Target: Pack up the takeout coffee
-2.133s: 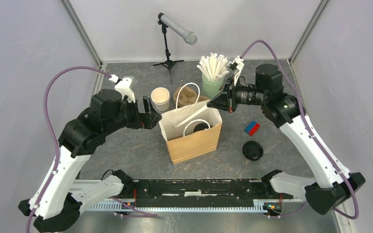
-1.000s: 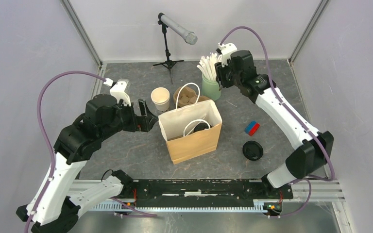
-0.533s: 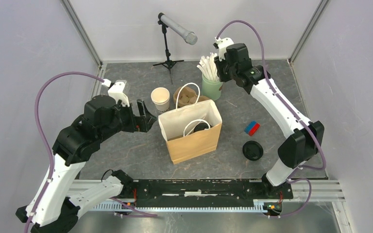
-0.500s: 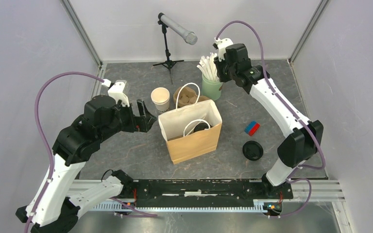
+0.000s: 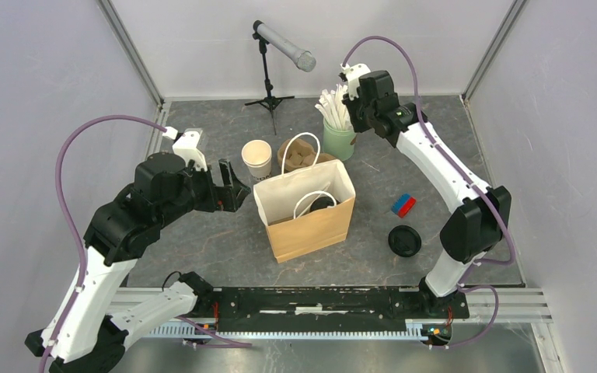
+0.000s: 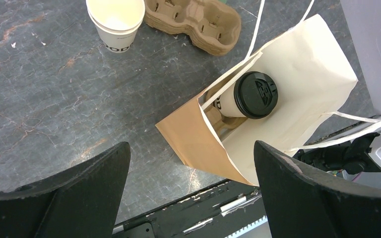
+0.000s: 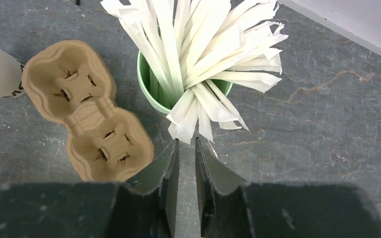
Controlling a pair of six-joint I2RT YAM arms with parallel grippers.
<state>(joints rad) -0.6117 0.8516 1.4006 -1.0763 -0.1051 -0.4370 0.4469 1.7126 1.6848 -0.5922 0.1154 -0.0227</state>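
Observation:
The takeout coffee (image 6: pixel 256 94), a white cup with a black lid, stands inside the open brown paper bag (image 6: pixel 188 139). From above only its lid (image 5: pixel 322 203) shows in the bag (image 5: pixel 311 229). My left gripper (image 5: pixel 233 185) is open and empty, just left of the bag and above table level; in its wrist view (image 6: pixel 191 146) the wide jaws frame the bag's edge. My right gripper (image 5: pixel 355 113) hovers over the straw cup at the back. In the right wrist view (image 7: pixel 186 141) its jaws are nearly together with nothing between them, their tips just below the straws' ends (image 7: pixel 198 44).
A green cup of paper-wrapped straws (image 5: pixel 340 140) stands behind the bag. A cardboard cup carrier (image 5: pixel 299 154) and a stack of lidless cups (image 5: pixel 256 159) are beside it. A loose black lid (image 5: pixel 404 241) and a red-blue block (image 5: pixel 403 205) lie right. A microphone stand (image 5: pixel 268 97) is at the back.
My right arm has swung from the bag's upper right edge back to above the straw cup. My left gripper has drawn back a little to the left of the bag.

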